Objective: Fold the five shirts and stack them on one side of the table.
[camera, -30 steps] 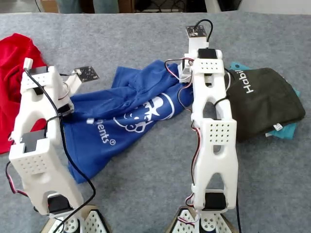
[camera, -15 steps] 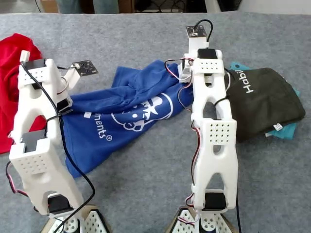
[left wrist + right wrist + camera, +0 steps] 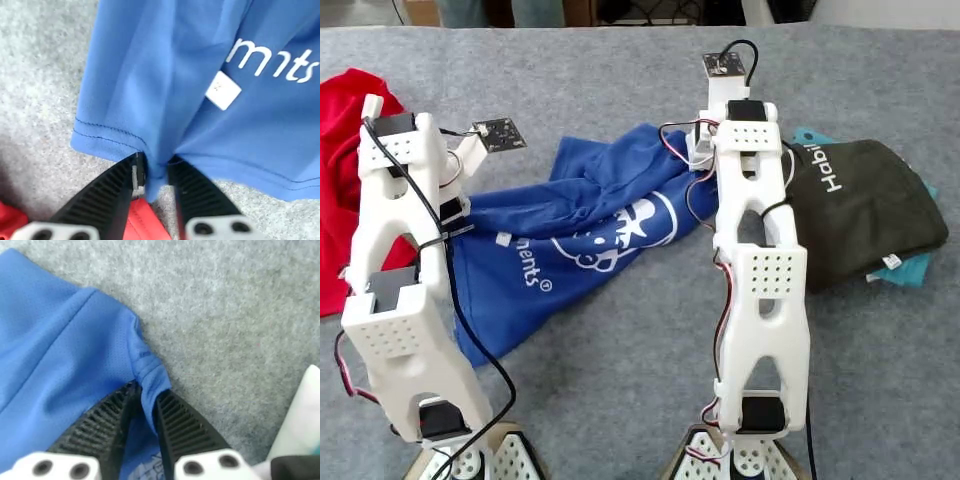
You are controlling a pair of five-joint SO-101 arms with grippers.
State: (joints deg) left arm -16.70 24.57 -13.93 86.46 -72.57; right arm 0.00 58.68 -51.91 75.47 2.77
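Observation:
A blue shirt (image 3: pixel 585 225) with white print lies crumpled across the middle of the grey table, between the two arms. My left gripper (image 3: pixel 156 170) is slightly open around the hem of the blue shirt (image 3: pixel 200 85) at its left end, and the cloth bunches between the fingers. My right gripper (image 3: pixel 143 396) is shut on a seamed corner of the blue shirt (image 3: pixel 55 345) at its right end. A red shirt (image 3: pixel 345 150) lies at the table's left edge. A dark folded shirt (image 3: pixel 865 210) rests on a teal one (image 3: pixel 910 270) at the right.
The left arm (image 3: pixel 395 290) stands over the red shirt's edge; the right arm (image 3: pixel 755 260) stands between the blue shirt and the dark pile. Bare grey felt (image 3: pixel 620 370) lies at the front and along the far side.
My left gripper has pulled the blue shirt's left edge a little away from the camera and upward; the cloth near it has drawn straighter. The right arm has stayed still.

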